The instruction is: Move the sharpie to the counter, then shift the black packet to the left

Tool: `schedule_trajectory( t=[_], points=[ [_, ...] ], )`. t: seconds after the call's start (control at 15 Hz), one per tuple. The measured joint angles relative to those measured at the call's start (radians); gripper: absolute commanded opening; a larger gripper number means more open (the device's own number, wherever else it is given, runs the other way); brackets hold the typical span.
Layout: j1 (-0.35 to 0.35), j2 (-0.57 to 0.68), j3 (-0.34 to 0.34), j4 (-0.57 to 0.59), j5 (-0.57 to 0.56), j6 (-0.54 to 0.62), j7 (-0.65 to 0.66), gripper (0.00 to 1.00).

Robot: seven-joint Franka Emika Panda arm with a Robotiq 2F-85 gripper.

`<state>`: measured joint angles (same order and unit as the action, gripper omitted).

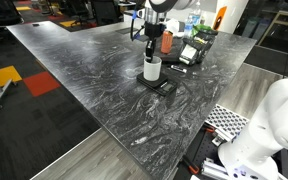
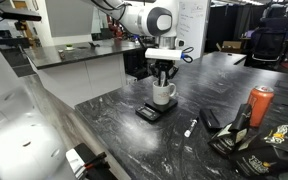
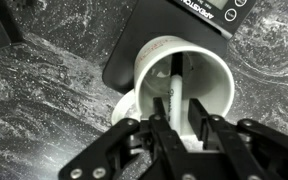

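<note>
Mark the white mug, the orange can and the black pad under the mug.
White ceramic mug (image 2: 164,97): an exterior view, outer wall.
Orange metal can (image 2: 261,105): an exterior view, mid-body.
Flat black pad (image 2: 147,114): an exterior view, bare front corner.

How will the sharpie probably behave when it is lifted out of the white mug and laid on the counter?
The sharpie looks slim and rigid, so it should stay straight and feel light. Its round barrel may roll on the smooth counter. Since it stands inside the mug, a slanted pull might drag or tip the mug.
</note>
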<state>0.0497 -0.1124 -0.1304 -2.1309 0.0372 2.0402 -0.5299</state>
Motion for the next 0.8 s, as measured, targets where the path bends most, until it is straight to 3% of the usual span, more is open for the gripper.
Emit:
schedule_trajectory(
  t=[0.07,0.8],
  points=[
    [-0.001,0.009,0.0,0.007,0.003,-0.001,-0.004,0.0],
    [-0.006,0.002,0.013,0.033,0.068,-0.052,-0.056,0.03]
  ],
)
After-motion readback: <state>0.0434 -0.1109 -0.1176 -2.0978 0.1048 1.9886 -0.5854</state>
